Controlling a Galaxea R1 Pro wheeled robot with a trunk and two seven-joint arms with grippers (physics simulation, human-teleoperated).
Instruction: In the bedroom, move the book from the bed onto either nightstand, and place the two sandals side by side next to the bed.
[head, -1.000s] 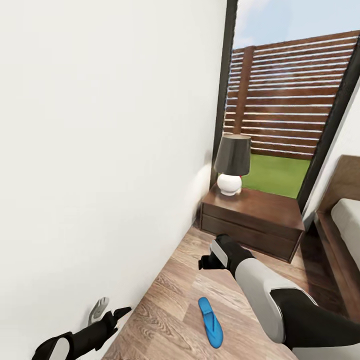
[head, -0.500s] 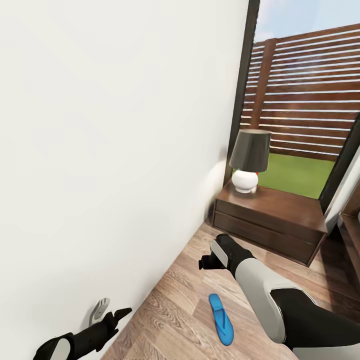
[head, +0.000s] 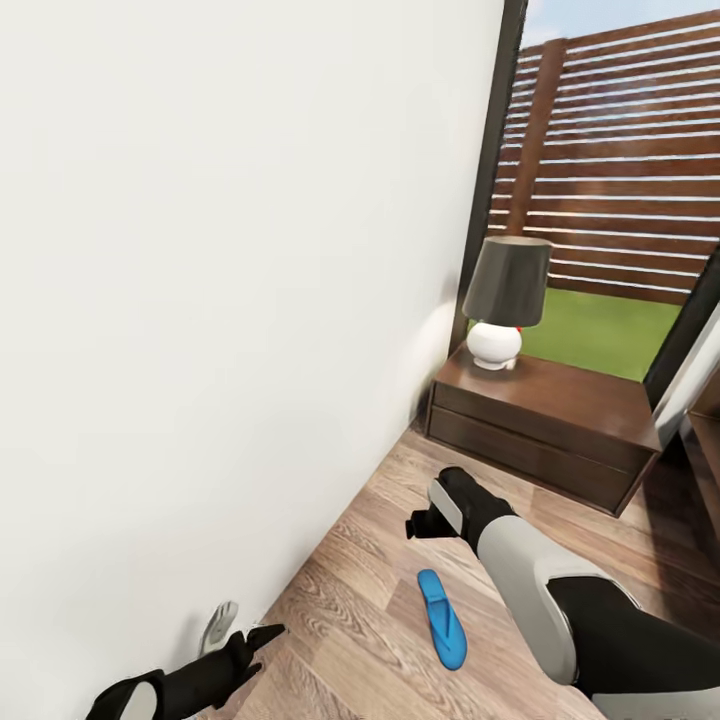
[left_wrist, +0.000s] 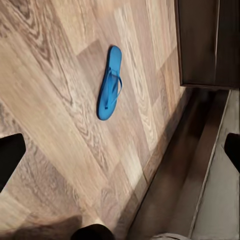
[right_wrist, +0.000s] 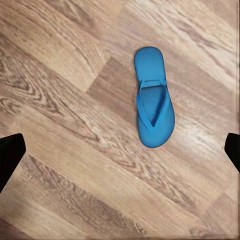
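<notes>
right gripper (head: 415, 524) hangs above the floor (head: 350, 590), fingers spread wide and holding nothing; in the right wrist view the two dark fingertips (right_wrist: 10, 155) sit at opposite edges with bare boards between them. one sandal (head: 442, 619) lies flat on the floor, strap side up, well apart from that gripper and nearer the robot's base than it. in the right wrist view the sandal (right_wrist: 153, 97) sits ahead of the open jaws and off to one side, not between them, with its long axis running roughly across the line that joins the fingertips.

left gripper (head: 262, 636) points at the floor. its fingers look parted and empty, though the head view is too small to be sure; the left wrist view shows dark tips at both edges. from that camera the sandal (left_wrist: 110, 82) lies further off, with the nightstand (left_wrist: 202, 42) beyond it.

judgement: the right arm is the nearer one. the nightstand (head: 545, 425) with its lamp (head: 505, 300) stands against the wall ahead. the second sandal cannot be located.
</notes>
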